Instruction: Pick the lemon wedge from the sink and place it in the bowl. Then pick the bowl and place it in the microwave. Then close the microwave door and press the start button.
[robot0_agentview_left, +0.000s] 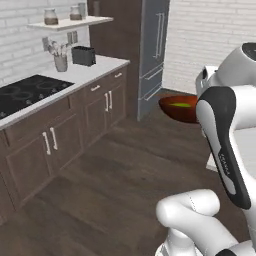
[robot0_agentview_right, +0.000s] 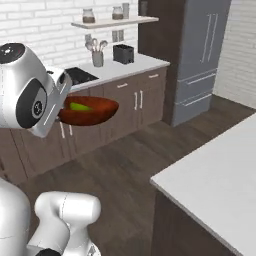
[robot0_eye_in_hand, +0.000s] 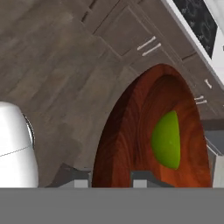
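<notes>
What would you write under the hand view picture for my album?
The robot's hand carries the reddish-brown bowl with the lemon wedge inside, above the kitchen floor.

A home kitchen: black cooktop (robot0_agentview_left: 27, 92) set in a white countertop (robot0_agentview_left: 95, 67), brown cabinets (robot0_agentview_left: 100, 107), steel refrigerator (robot0_agentview_right: 205, 55), toaster (robot0_agentview_right: 123, 53), brick wall (robot0_agentview_left: 20, 30).

Even, diffuse rendered light, moderately bright; no clear source. Shadows soft and faint on floor (robot0_agentview_left: 115, 190). Mild sheen on bowl (robot0_eye_in_hand: 131, 144) interior and white counter (robot0_agentview_right: 220, 170). All views low-resolution, slightly soft; edges jagged. No lens distortion, no glare, no depth blur.
</notes>
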